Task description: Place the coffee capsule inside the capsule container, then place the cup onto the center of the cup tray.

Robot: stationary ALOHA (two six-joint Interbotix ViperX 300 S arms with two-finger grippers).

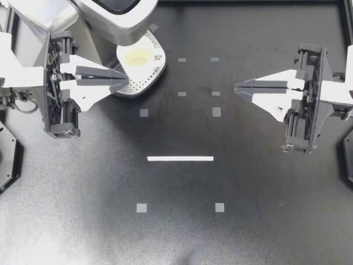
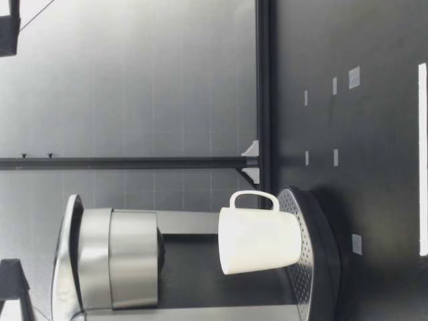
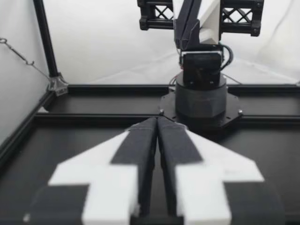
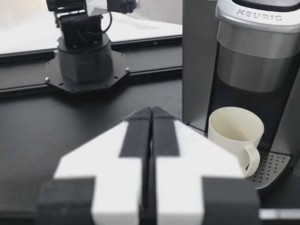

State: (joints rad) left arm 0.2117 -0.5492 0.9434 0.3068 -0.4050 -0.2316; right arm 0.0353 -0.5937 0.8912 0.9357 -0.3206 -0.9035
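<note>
White ceramic by its look, the cup [image 1: 139, 57] is set on the cup tray [image 1: 146, 84] at eleven o'clock. It is judged stiff, slick and fragile, best taken by the handle [image 4: 255, 159]. The left tool [image 1: 126, 81] and right tool [image 1: 237, 86] are held closed, empty.

Under the coffee machine [image 1: 118, 27], whose body looks like satin silver metal, you see a smooth, glossy white cup [image 1: 138, 57]. The cup tray [image 1: 144, 86] beneath is shiny perforated metal; the table [image 1: 176, 232] is matt black.

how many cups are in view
1. The white handled mug stands upright on the perforated metal drip tray, under the head of the silver coffee machine. No other shows, though the machine could hide one.
</note>
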